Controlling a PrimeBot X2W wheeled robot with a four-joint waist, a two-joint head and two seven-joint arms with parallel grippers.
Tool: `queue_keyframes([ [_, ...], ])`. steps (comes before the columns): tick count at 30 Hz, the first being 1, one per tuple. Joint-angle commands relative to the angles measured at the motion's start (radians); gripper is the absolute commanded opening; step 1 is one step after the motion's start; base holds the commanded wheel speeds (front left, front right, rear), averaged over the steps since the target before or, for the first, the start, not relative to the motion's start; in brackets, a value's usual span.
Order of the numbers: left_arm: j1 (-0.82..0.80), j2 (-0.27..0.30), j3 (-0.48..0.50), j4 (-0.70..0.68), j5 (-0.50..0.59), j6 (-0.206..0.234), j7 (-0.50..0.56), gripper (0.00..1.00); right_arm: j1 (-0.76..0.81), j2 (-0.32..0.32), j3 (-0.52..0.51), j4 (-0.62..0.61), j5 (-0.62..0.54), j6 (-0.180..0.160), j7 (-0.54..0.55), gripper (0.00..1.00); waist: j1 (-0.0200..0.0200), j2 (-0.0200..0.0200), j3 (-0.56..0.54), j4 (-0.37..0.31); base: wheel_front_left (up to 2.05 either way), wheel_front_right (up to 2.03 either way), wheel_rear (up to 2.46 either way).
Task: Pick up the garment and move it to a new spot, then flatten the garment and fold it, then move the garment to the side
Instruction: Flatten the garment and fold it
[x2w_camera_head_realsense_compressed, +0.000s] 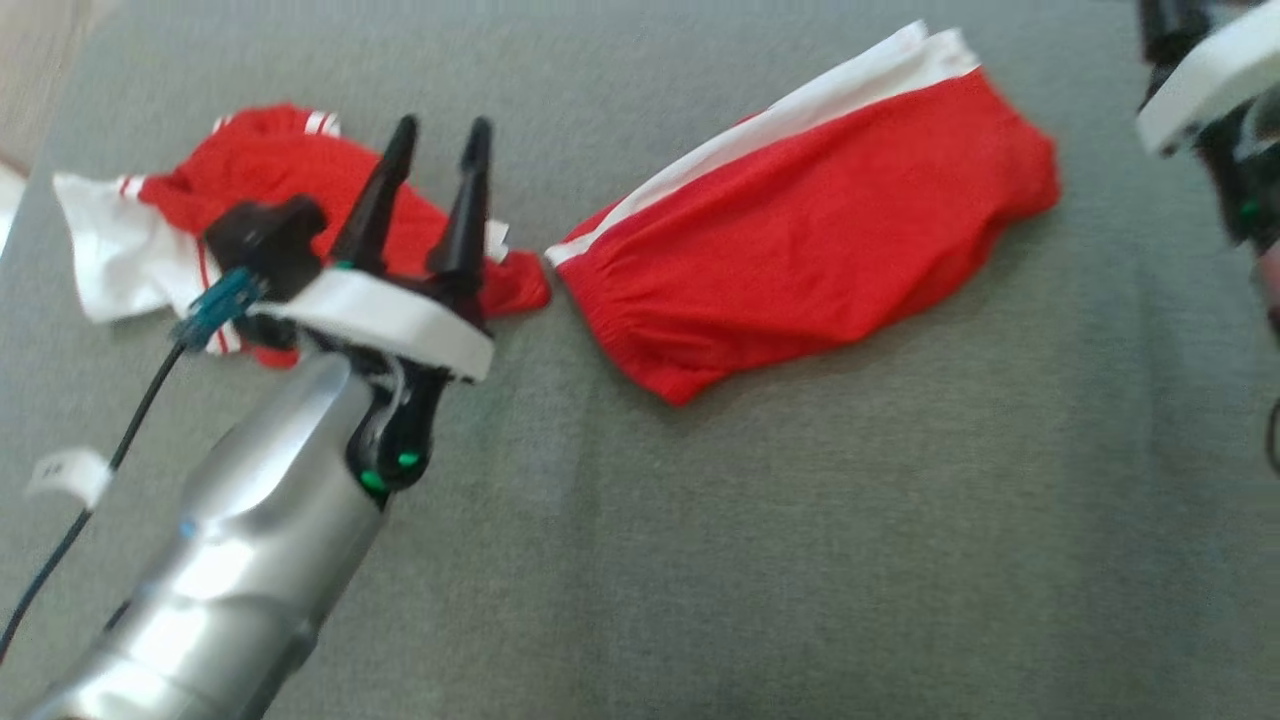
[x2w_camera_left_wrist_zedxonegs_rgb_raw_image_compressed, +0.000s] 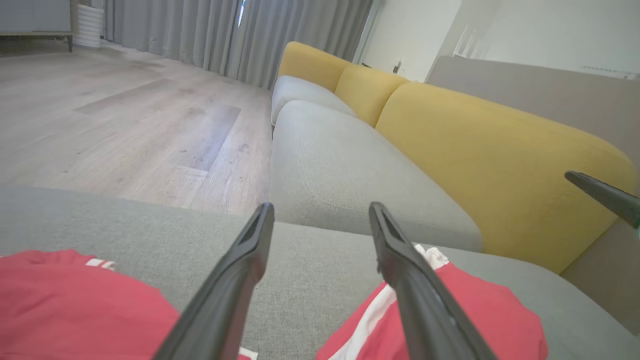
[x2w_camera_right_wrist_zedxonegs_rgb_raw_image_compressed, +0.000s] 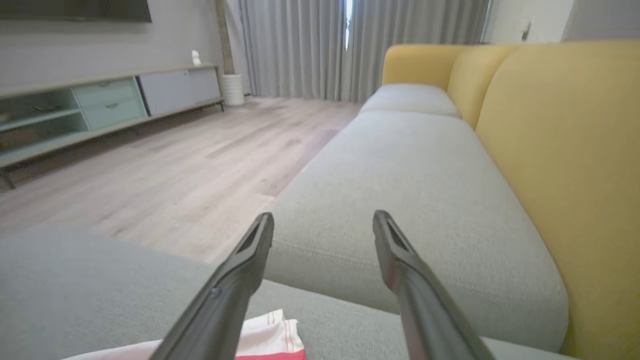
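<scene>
Two garments lie on the grey cushion (x2w_camera_head_realsense_compressed: 760, 520). Red shorts with a white side stripe (x2w_camera_head_realsense_compressed: 810, 230) rest flat at centre right, also seen in the left wrist view (x2w_camera_left_wrist_zedxonegs_rgb_raw_image_compressed: 475, 310). A crumpled red and white shirt (x2w_camera_head_realsense_compressed: 250, 170) lies at the left, and shows at that view's lower left (x2w_camera_left_wrist_zedxonegs_rgb_raw_image_compressed: 75, 305). My left gripper (x2w_camera_head_realsense_compressed: 442, 122) hovers open over the shirt's right edge, holding nothing (x2w_camera_left_wrist_zedxonegs_rgb_raw_image_compressed: 321, 206). My right gripper (x2w_camera_right_wrist_zedxonegs_rgb_raw_image_compressed: 324, 215) is open and empty, with a white and red cloth edge (x2w_camera_right_wrist_zedxonegs_rgb_raw_image_compressed: 270, 335) just below its fingers. Its wrist ring (x2w_camera_head_realsense_compressed: 1210, 70) sits at the head view's upper right corner.
A grey sofa seat (x2w_camera_left_wrist_zedxonegs_rgb_raw_image_compressed: 340, 165) with yellow back cushions (x2w_camera_left_wrist_zedxonegs_rgb_raw_image_compressed: 490, 150) extends beyond the cushion. Wooden floor (x2w_camera_left_wrist_zedxonegs_rgb_raw_image_compressed: 125, 125) lies to the left of it, with grey curtains (x2w_camera_right_wrist_zedxonegs_rgb_raw_image_compressed: 310, 45) and a low cabinet (x2w_camera_right_wrist_zedxonegs_rgb_raw_image_compressed: 100, 100) further off. A black cable (x2w_camera_head_realsense_compressed: 120, 450) hangs from my left wrist.
</scene>
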Motion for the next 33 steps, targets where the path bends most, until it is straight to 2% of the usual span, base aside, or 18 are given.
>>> queue_keyframes([
  [1, -0.01, 0.045, 0.06, -0.039, -0.002, 0.013, -0.013, 1.0, 0.02, 0.014, 0.005, -0.048, -0.001, -0.001, -0.035, 1.0, 0.0001, 0.0, -0.06, -0.045, 0.0, 0.0, 0.0],
  [5, 0.062, 0.053, 0.145, -0.101, 0.022, 0.046, -0.016, 1.0, 0.089, 0.022, -0.042, -0.102, -0.011, -0.001, -0.096, 1.0, 0.0001, 0.0, -0.117, -0.078, 0.0, 0.0, 0.0],
  [9, 0.17, 0.03, 0.25, -0.168, 0.062, 0.06, -0.016, 1.0, 0.201, 0.072, -0.145, -0.152, -0.026, -0.001, -0.115, 1.0, 0.0001, 0.0, -0.166, -0.112, 0.0, 0.0, 0.0],
  [12, 0.254, 0.006, 0.317, -0.2, 0.11, 0.067, -0.016, 1.0, 0.305, 0.119, -0.224, -0.206, -0.084, -0.001, -0.118, 1.0, 0.0001, 0.0, -0.197, -0.131, 0.0, 0.0, 0.0],
  [17, 0.38, -0.038, 0.39, -0.234, 0.204, 0.059, -0.016, 1.0, 0.504, 0.21, -0.382, -0.326, -0.203, -0.001, -0.119, 1.0, 0.0001, 0.0, -0.235, -0.151, 0.0, 0.0, 0.0],
  [24, 0.551, -0.09, 0.467, -0.244, 0.397, 0.053, -0.016, 1.0, 0.747, 0.345, -0.503, -0.438, -0.341, -0.001, -0.119, 1.0, 0.0001, 0.0, -0.28, -0.163, 0.0, 0.0, 0.0],
  [28, 0.62, -0.128, 0.5, -0.252, 0.502, 0.039, -0.016, 1.0, 0.845, 0.383, -0.546, -0.492, -0.4, -0.001, -0.117, 1.0, 0.0001, 0.0, -0.289, -0.157, 0.0, 0.0, 0.0],
  [33, 0.663, -0.173, 0.546, -0.261, 0.565, 0.011, -0.016, 1.0, 0.9, 0.397, -0.57, -0.54, -0.428, -0.001, -0.101, 1.0, 0.0001, 0.0, -0.292, -0.145, 0.0, 0.0, 0.0],
])
